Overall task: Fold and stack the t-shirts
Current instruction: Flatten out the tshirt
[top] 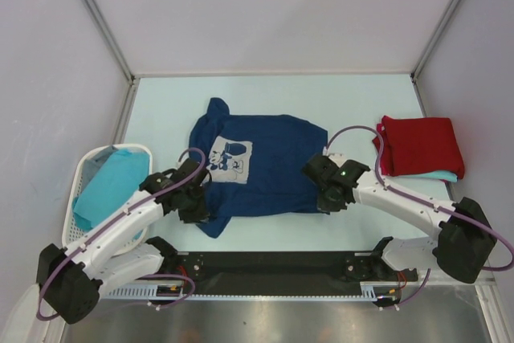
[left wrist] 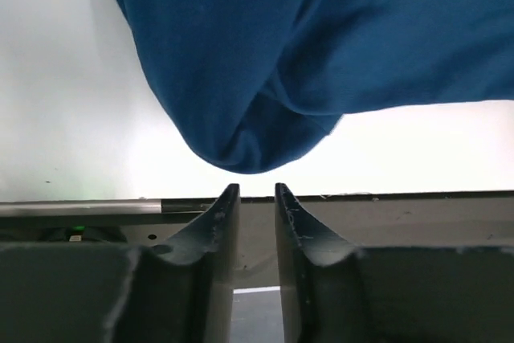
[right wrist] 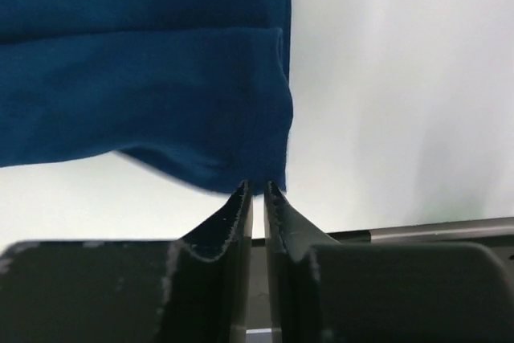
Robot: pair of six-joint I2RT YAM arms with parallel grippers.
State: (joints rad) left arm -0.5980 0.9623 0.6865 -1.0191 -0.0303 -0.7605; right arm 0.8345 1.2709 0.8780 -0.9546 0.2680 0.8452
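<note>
Top view: the navy t-shirt (top: 265, 170) lies mid-table, its folding apparently unfinished and stacking still to do. A red t-shirt (top: 422, 144) rests folded on a turquoise t-shirt (top: 442, 175) at the right edge. A second turquoise t-shirt (top: 108, 186) waits in the basket (top: 80, 174) at the left edge.

Left wrist view: my left gripper (left wrist: 257, 190) is slightly spread and holds nothing; the cloth hangs just beyond it.

Right wrist view: my right gripper (right wrist: 259, 188) is pressed together at the hem corner. I cannot tell whether it pinches cloth.

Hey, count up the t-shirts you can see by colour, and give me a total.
navy shirt: 1
red shirt: 1
turquoise shirts: 2, one in the basket, one showing as an edge under the red shirt
Total: 4 in view
</note>
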